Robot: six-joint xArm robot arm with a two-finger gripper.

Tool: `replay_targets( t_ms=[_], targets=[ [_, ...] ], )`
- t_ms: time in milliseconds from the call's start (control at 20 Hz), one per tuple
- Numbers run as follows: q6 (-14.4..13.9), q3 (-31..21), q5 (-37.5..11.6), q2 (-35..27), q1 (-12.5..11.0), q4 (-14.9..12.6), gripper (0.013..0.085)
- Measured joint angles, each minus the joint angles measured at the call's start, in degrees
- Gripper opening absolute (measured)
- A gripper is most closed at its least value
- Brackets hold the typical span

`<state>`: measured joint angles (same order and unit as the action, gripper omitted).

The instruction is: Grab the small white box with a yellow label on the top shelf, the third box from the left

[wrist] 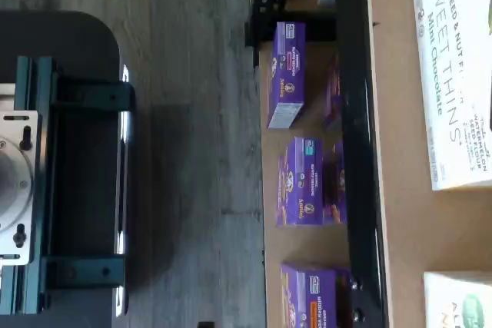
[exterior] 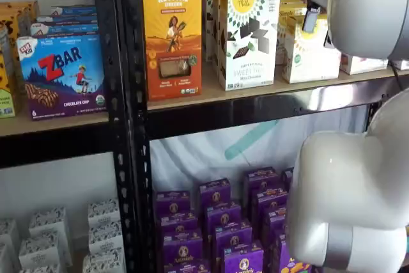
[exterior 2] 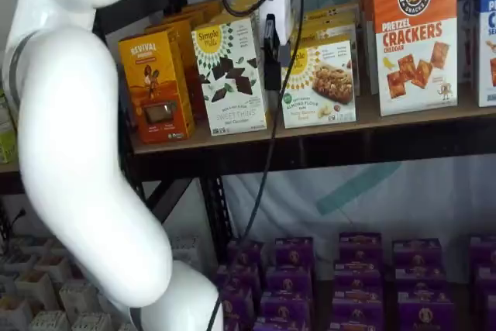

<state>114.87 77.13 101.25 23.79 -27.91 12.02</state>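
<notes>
Looking down from the wrist, the camera is taking in the top shelf [wrist: 430, 213], a tan board with a black front rail. A tall white cookie box [wrist: 453, 74] reading "Sweet Thins" is lying in view on it, and the corner of the small white box [wrist: 459, 299] is showing just beside it along the board. Purple boxes [wrist: 300, 182] are sitting on the level beneath, past the rail. The fingers are not showing here.

In a shelf view, the small white box [exterior: 310, 48] is standing on the top shelf [exterior: 255, 94], just beside the tall cookie box [exterior: 249, 33], with an orange box [exterior: 172, 38] further along. The white arm [exterior: 358, 177] is covering much of this side, and the fingers cannot be made out.

In a shelf view, the gripper [exterior 2: 272, 56] is hanging down in front of the top shelf [exterior 2: 310, 131], its white body above and black fingers below with a cable beside them. It is sitting at the edge of the small white box [exterior 2: 322, 83], over the seam between that box and the tall cookie box [exterior 2: 230, 75]. The fingers are showing side-on with nothing between them; they are standing spread wide.
</notes>
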Motion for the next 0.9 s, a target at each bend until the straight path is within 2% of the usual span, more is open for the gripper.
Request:
replay_targets(
  t_ms=[150, 300, 600, 900],
  targets=[
    [-1.45, -2.87, -1.17, 2.72, 2.51, -3.57, 0.085],
    [-2.08, -5.66, -1.86, 5.3, 3.05, -3.32, 0.085],
    [-0.78, -9.05, -5.0, 8.45, 0.39, 2.64, 0.085],
    [1.8, -6.34, -5.87, 6.14, -3.91, 8.56, 0.085]
  ],
)
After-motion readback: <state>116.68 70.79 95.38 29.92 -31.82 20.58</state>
